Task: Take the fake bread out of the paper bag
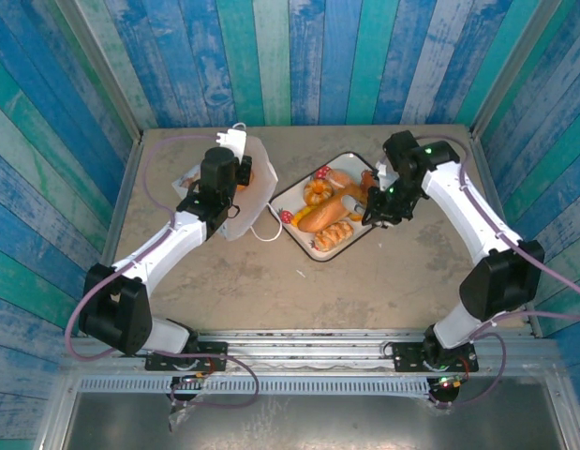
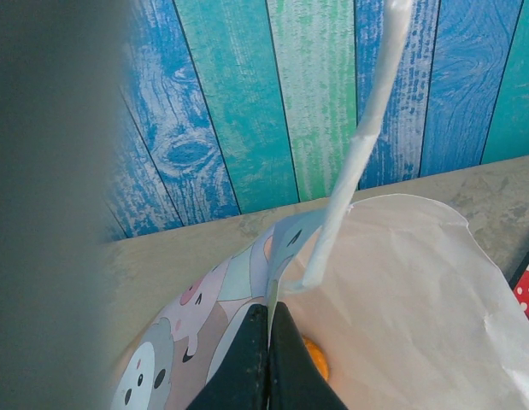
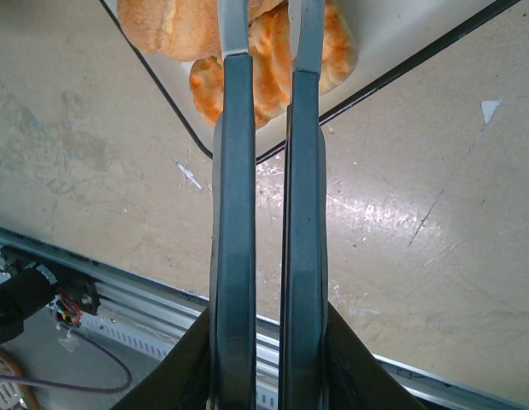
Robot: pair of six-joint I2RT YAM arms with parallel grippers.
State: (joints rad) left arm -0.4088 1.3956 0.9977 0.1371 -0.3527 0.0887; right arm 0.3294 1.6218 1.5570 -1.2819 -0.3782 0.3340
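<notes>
- The paper bag (image 1: 260,192) lies left of the tray (image 1: 294,234), and the left gripper (image 2: 268,329) is pinched tight on its rim. If that pinch slips, the mouth could fold over whatever is inside.
- The fake bread (image 1: 319,217) is mostly piled on the tray. The left wrist view reveals an orange piece (image 2: 316,359) inside the bag.
- The right gripper (image 3: 271,26) hovers over the tray's right edge with its fingers a sliver apart. I cannot tell whether it grips anything.

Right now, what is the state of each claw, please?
Left claw: closed, pinching the edge of the paper bag.
Right claw: fingers almost together over the fake bread on the tray; whether it grips cannot be told.
</notes>
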